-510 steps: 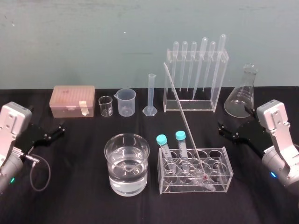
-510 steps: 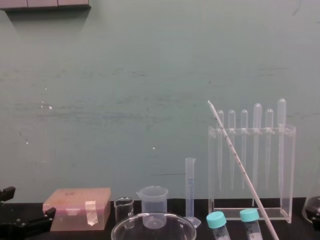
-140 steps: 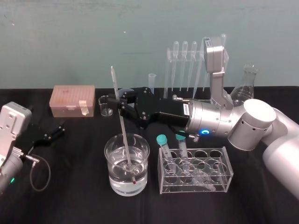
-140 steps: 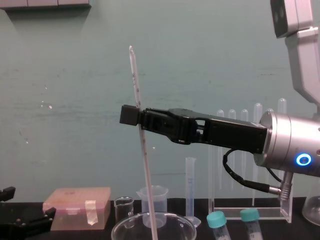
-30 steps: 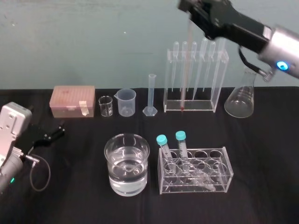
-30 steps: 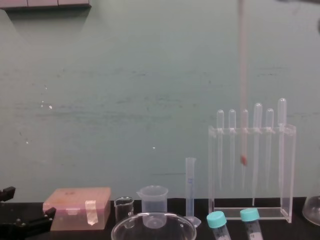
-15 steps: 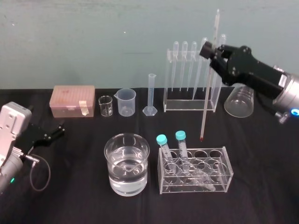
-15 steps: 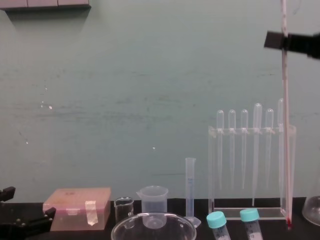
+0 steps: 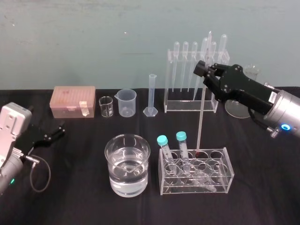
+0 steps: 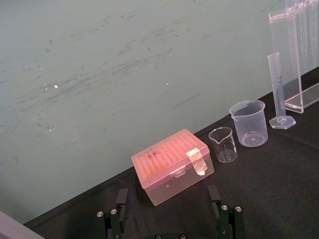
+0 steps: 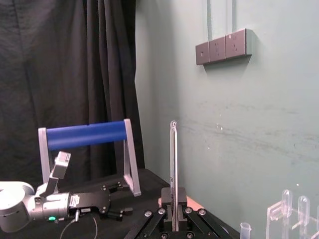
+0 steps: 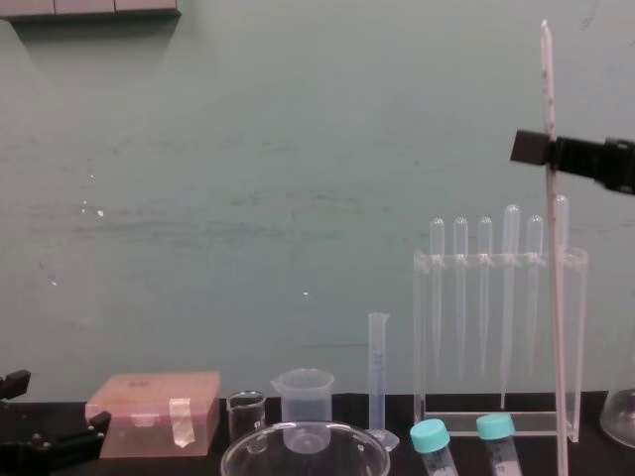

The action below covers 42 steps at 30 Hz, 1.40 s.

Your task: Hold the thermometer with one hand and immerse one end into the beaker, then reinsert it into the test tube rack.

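Note:
My right gripper [image 9: 202,69] is shut on the thermometer [image 9: 200,119], a long thin pale rod hanging nearly upright. Its red tip is at the top of a back-row hole of the test tube rack [image 9: 220,180], the low clear rack at the front; I cannot tell if it is inside. In the chest view the thermometer [image 12: 558,327] runs down past the right gripper [image 12: 544,149]. The right wrist view shows the thermometer [image 11: 173,159] clamped between the fingers [image 11: 167,199]. The beaker [image 9: 127,164], wide and holding water, stands left of the rack. My left gripper [image 9: 60,128] rests open at the far left.
Two blue-capped tubes [image 9: 162,140] stand in the rack's left holes. Along the back are a pink box [image 9: 73,101], a tiny glass beaker [image 9: 106,107], a plastic beaker [image 9: 127,102], a graduated cylinder [image 9: 151,96], a tall pipette stand [image 9: 194,101] and a flask [image 9: 234,108].
The right gripper has come down and toward me with the thermometer. Its red tip has moved from behind the low rack to the rack's top at the back row.

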Each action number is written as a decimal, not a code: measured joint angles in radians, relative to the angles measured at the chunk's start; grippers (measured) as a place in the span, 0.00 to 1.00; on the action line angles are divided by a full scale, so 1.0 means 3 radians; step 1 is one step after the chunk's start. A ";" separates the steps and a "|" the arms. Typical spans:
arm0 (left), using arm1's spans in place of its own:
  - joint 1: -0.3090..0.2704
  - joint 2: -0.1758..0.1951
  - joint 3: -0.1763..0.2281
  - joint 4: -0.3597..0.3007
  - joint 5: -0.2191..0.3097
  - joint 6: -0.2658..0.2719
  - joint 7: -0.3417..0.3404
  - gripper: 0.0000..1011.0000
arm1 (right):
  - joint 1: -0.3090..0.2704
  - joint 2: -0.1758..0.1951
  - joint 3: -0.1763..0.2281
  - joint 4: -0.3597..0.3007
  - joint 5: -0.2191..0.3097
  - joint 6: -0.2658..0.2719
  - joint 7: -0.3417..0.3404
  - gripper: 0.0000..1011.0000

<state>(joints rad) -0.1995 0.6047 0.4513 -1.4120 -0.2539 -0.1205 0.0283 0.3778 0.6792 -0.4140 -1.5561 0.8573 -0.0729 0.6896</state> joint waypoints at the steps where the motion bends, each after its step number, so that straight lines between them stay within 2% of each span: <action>1: 0.0000 0.0000 0.0000 0.0000 0.0000 0.0000 0.0000 1.00 | -0.0001 -0.0009 -0.0001 0.0010 -0.0008 0.0004 0.0001 0.06; 18: 0.0000 0.0000 0.0000 0.0000 0.0000 0.0000 0.0000 1.00 | -0.0016 -0.0162 -0.0074 0.0257 -0.0227 0.0070 0.0062 0.06; 30: 0.0000 0.0000 0.0000 0.0000 0.0000 0.0000 0.0000 1.00 | -0.0004 -0.0235 -0.0094 0.0380 -0.0290 0.0115 0.0067 0.06; 42: 0.0000 0.0000 0.0000 0.0000 0.0000 0.0000 0.0000 1.00 | 0.0015 -0.0257 -0.0111 0.0410 -0.0320 0.0118 0.0094 0.06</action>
<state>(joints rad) -0.1995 0.6047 0.4514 -1.4120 -0.2539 -0.1205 0.0283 0.3823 0.6020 -0.4474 -1.4330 0.7612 -0.0376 0.7179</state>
